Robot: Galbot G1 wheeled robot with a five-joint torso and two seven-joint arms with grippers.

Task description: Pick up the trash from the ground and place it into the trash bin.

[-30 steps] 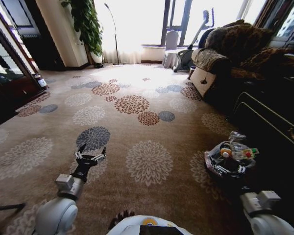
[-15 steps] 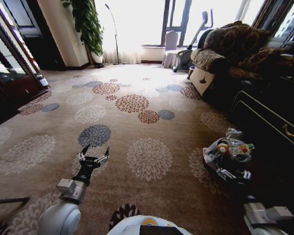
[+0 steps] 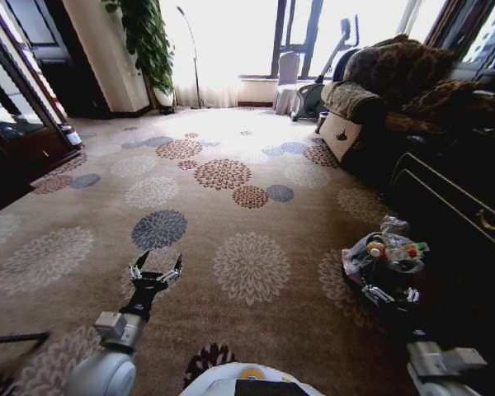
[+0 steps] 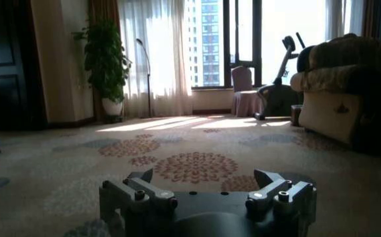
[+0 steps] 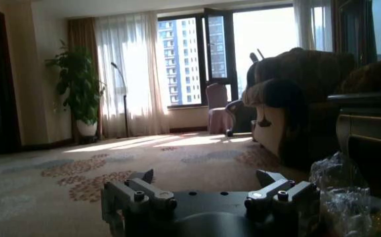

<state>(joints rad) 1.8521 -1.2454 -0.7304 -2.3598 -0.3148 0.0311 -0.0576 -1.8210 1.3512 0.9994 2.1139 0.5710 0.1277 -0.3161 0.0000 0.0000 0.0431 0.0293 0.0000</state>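
Carpet (image 3: 256, 223) under both low, spread pincers: left pincer (image 3: 155, 268), right pincer (image 3: 388, 294).

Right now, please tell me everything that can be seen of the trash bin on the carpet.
The trash bin is a small round dark bucket lined with a thin clear-whitish plastic bag whose crinkled edge sticks up above the rim. It stands upright on the patterned carpet, close to a dark cabinet on the robot's right. Litter fills it to the top: an orange-capped piece, something green and red, clear plastic. The right gripper, fingers open, hangs at its near rim; contact cannot be judged.
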